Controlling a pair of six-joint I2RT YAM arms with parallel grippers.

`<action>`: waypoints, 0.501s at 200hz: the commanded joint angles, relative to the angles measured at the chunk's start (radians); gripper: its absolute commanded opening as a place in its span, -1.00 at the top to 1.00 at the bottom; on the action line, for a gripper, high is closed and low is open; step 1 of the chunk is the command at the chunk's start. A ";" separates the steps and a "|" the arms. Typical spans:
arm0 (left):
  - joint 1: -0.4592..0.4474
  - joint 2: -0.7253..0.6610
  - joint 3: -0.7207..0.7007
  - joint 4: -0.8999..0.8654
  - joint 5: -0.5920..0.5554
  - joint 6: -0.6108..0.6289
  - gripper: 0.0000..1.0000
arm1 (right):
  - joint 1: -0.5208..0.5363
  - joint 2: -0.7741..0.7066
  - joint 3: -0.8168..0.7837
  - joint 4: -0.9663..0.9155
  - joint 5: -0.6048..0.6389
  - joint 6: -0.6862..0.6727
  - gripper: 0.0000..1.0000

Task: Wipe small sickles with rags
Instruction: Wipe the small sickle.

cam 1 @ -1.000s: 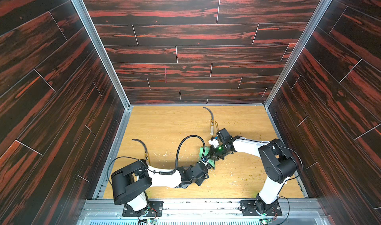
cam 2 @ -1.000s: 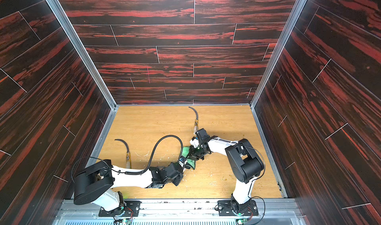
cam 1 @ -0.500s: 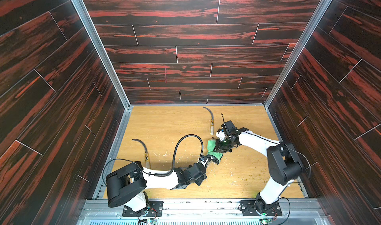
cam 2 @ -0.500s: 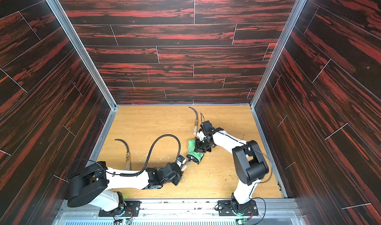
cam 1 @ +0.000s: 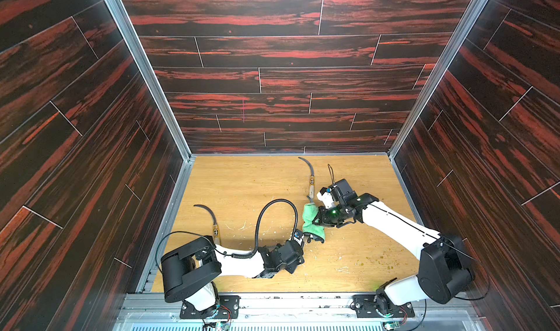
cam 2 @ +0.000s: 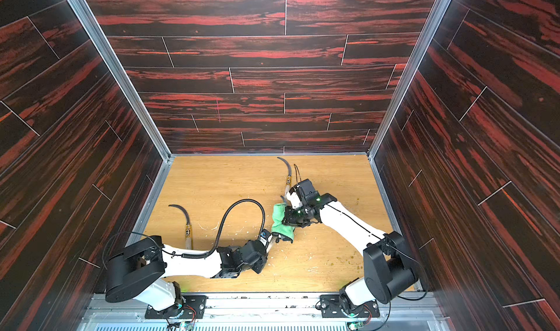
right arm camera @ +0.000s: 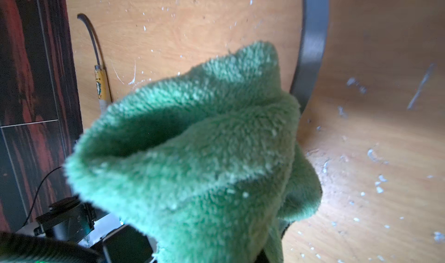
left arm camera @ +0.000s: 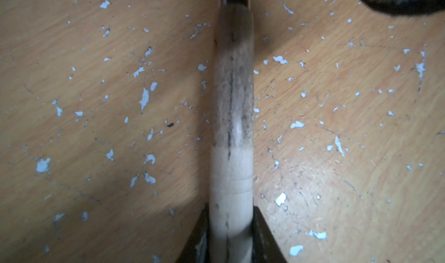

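We clamp the small dark-bladed sickle by its pale wooden handle in our left gripper at near centre, steadying it so our right gripper, pinching the fluffy green rag, can rub the blade

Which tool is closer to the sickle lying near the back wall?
Right. The right tool, holding the green rag, sits just in front of that sickle; the left tool, gripping another sickle, is farther forward, past the rag.
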 commanded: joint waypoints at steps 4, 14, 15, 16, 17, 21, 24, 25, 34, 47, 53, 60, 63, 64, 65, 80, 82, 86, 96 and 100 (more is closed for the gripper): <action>0.005 -0.022 0.009 -0.049 -0.029 -0.015 1.00 | 0.044 0.045 -0.017 0.037 -0.016 0.032 1.00; 0.005 -0.030 0.009 -0.043 -0.031 -0.016 1.00 | 0.045 0.056 -0.038 0.068 -0.019 0.054 1.00; 0.005 -0.030 0.009 -0.043 -0.032 -0.016 1.00 | 0.046 0.057 -0.040 0.070 -0.017 0.057 1.00; 0.006 -0.031 0.009 -0.042 -0.032 -0.016 1.00 | 0.045 0.058 -0.041 0.073 -0.016 0.058 1.00; 0.006 -0.032 0.008 -0.042 -0.032 -0.016 1.00 | 0.045 0.060 -0.044 0.075 -0.014 0.062 1.00; 0.005 -0.039 0.008 -0.041 -0.032 -0.016 1.00 | 0.045 0.064 -0.049 0.084 -0.007 0.070 1.00; 0.005 -0.043 0.007 -0.041 -0.032 -0.016 1.00 | 0.046 0.069 -0.052 0.091 -0.002 0.076 1.00; 0.005 -0.043 0.007 -0.041 -0.032 -0.017 1.00 | 0.046 0.070 -0.053 0.093 0.000 0.077 1.00; 0.005 -0.055 0.005 -0.046 -0.035 -0.017 1.00 | 0.045 0.086 -0.063 0.120 -0.007 0.090 1.00; 0.005 -0.068 0.009 -0.063 -0.043 -0.013 1.00 | 0.052 0.119 -0.063 0.134 -0.027 0.097 1.00; 0.005 -0.072 0.012 -0.071 -0.048 -0.011 1.00 | 0.060 0.137 -0.056 0.131 -0.031 0.097 1.00; 0.005 -0.076 0.017 -0.078 -0.052 -0.010 1.00 | 0.075 0.154 -0.048 0.125 -0.027 0.095 1.00; 0.005 -0.076 0.019 -0.078 -0.054 -0.010 1.00 | 0.082 0.160 -0.043 0.123 -0.026 0.094 1.00; 0.005 -0.077 0.019 -0.079 -0.053 -0.009 1.00 | 0.084 0.164 -0.043 0.123 -0.024 0.093 1.00; 0.005 -0.076 0.019 -0.079 -0.054 -0.008 1.00 | 0.086 0.164 -0.039 0.121 -0.024 0.093 1.00; 0.005 -0.069 0.030 -0.078 -0.057 -0.008 1.00 | 0.125 0.200 -0.019 0.116 -0.028 0.095 1.00; 0.005 -0.067 0.032 -0.077 -0.057 -0.009 1.00 | 0.131 0.204 -0.018 0.116 -0.029 0.097 1.00; 0.005 -0.062 0.035 -0.075 -0.056 -0.009 1.00 | 0.141 0.212 -0.015 0.119 -0.032 0.100 1.00; 0.005 -0.051 0.041 -0.064 -0.053 -0.013 1.00 | 0.164 0.228 -0.017 0.134 -0.041 0.119 1.00; 0.005 -0.046 0.042 -0.059 -0.049 -0.015 1.00 | 0.170 0.235 -0.019 0.143 -0.041 0.127 1.00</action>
